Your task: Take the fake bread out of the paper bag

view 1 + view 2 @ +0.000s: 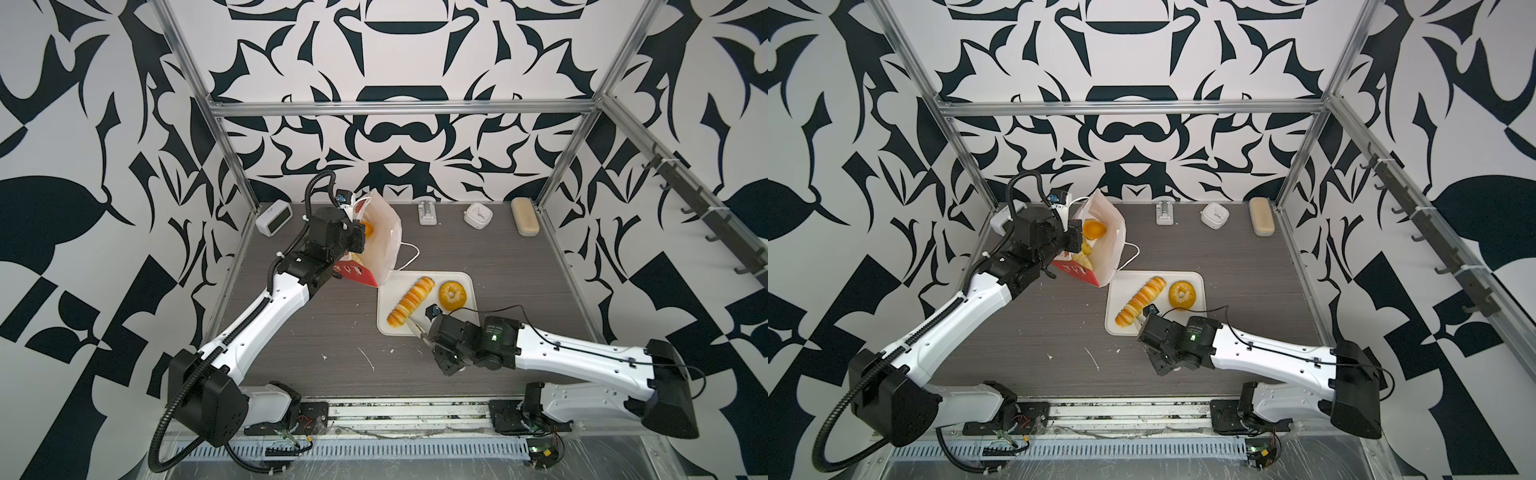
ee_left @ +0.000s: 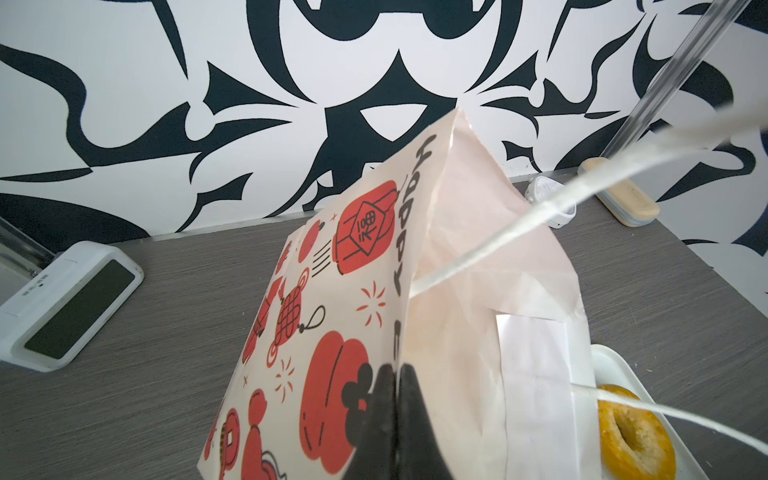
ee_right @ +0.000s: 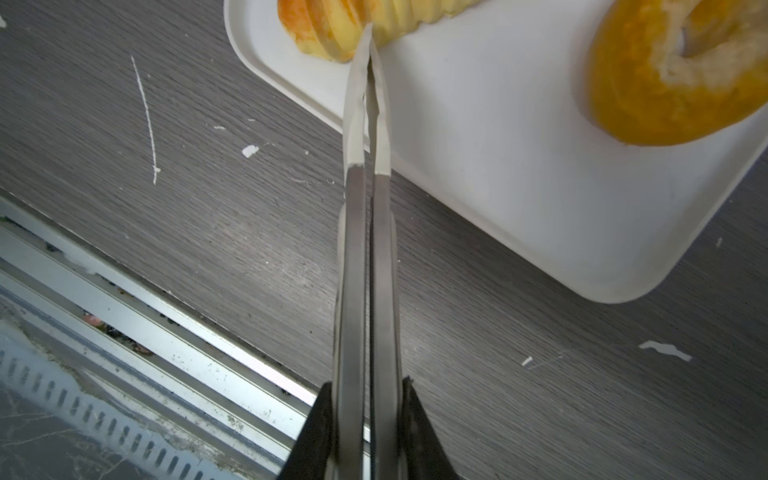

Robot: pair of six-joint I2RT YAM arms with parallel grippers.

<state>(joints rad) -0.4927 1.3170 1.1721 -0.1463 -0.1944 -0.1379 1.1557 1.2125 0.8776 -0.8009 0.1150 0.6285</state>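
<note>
**Bag [image 1: 386, 232] pinched on the left, tongs [image 3: 357, 228] squeezed on the right**

I am watching the left arm reaching toward the back of the table, just left of the middle, its forearm rising on a slant and its wrist bending toward the middle. The left gripper [image 2: 397, 370] is pinching the bag's rim, its black fingers [image 2: 378, 424] pressing together with the paper between them. The bag is leaning with its mouth turning up toward both top views. Its red bottom corner is sitting just beside the tray's [image 1: 388, 299] far corner. Inside it I am seeing an orange pastry [image 1: 1093, 227] high up and paler pastries [image 1: 1084, 255] lower down. A white cord handle [image 1: 409, 255] is trailing onto the table.

The right arm is stretching low from its base toward the middle, its wrist hovering over the tray's near edge. The right gripper [image 3: 368, 399] is squeezing the tongs. Their white tips are meeting with nothing between them, just by the near end of the loaf [image 3: 316, 25]. The loaf and the bagel [image 1: 453, 294] are lying side by side on the tray, apart.

Black letters [image 2: 409, 216] are running along the edge of the bag's pale side, among red lanterns and knots, and I am reading "HAPPY". A character in a red diamond is staying unclear to me. A label [image 1: 494, 330] on the right arm's motor housing is too small to read.
</note>
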